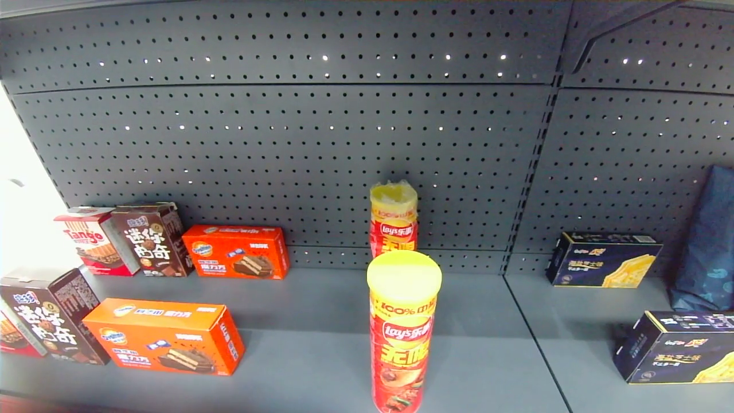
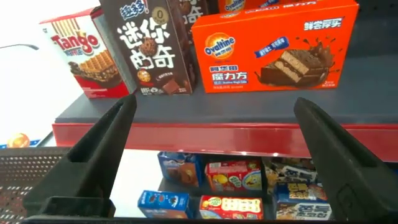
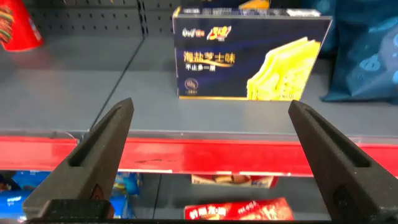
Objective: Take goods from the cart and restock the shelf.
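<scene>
Grey shelf [image 1: 321,321] carries two red chip cans mid-frame, the front can [image 1: 403,332] standing before the rear can [image 1: 393,221]. Orange boxes [image 1: 163,335] sit at lower left and dark blue boxes [image 1: 602,259] at right. Left pincer [image 2: 214,106] gapes wide and empty, facing an orange box; right pincer [image 3: 211,107] likewise, facing a blue box.

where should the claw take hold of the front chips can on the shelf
Grip the front chips can around its round body, about mid-height, coming from the open front edge of the shelf. It stands upright with bare shelf on both sides, while a second can and the pegboard back block the rear.
</scene>
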